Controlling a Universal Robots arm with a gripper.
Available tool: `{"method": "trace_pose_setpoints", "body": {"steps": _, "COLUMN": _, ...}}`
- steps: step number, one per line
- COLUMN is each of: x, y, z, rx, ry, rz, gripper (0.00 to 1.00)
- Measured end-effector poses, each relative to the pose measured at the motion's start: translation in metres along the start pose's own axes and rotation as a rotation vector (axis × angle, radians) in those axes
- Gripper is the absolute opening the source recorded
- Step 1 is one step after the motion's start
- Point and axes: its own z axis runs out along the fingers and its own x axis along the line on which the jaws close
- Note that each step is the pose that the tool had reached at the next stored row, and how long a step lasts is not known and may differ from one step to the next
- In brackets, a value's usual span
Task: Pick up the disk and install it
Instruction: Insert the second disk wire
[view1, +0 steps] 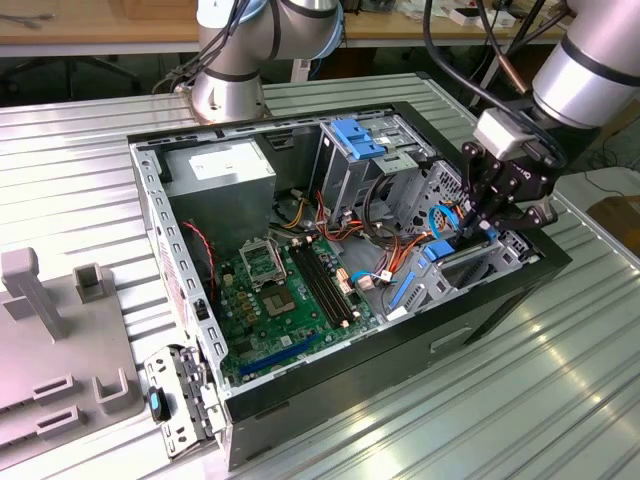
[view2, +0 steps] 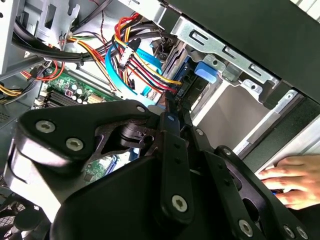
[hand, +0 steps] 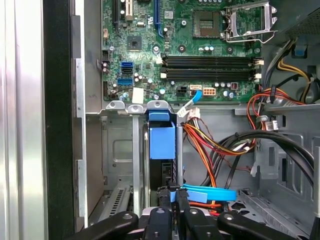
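Note:
The disk (hand: 162, 142), a dark body in a bright blue carrier frame, stands on edge in a narrow metal bay at the front of the open computer case (view1: 150, 200). Part of it is sunk into the slot. My gripper (hand: 170, 194) reaches down over that bay at the exterior view's right, and its black fingers (view2: 172, 120) are pinched together on the disk's thin upper edge. In the exterior view the gripper (view1: 478, 215) hangs over the case's right corner, among the blue parts there.
Bundles of red, orange, yellow and blue cables (hand: 215, 145) run close beside the bay. The green motherboard (view1: 285, 290) covers part of the case floor. A drive cage with a blue bracket (view1: 355, 135) stands behind. A person's hand (view2: 292, 180) rests outside the case wall. Grey fixtures (view1: 50, 330) lie at the exterior view's left.

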Motion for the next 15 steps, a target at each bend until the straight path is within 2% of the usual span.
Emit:
{"method": "trace_pose_setpoints", "body": {"steps": 5, "x": 0.0001, "y": 0.0, "z": 0.0019, "rx": 0.0, "ry": -0.0054, "rz": 0.0, "gripper": 0.16}}
{"method": "trace_pose_setpoints", "body": {"steps": 8, "x": 0.0003, "y": 0.0, "z": 0.0043, "rx": -0.0001, "ry": -0.0126, "rz": 0.0, "gripper": 0.16}}
{"method": "trace_pose_setpoints", "body": {"steps": 10, "x": 0.0003, "y": 0.0, "z": 0.0053, "rx": 0.0, "ry": -0.0147, "rz": 0.0, "gripper": 0.16}}
{"method": "trace_pose_setpoints", "body": {"steps": 13, "x": 0.0007, "y": 0.0001, "z": 0.0082, "rx": 0.0, "ry": -0.0162, "rz": 0.0, "gripper": 0.16}}
{"method": "trace_pose_setpoints", "body": {"steps": 15, "x": 0.001, "y": 0.0, "z": 0.0068, "rx": -0.0002, "ry": -0.013, "rz": 0.0, "gripper": 0.16}}
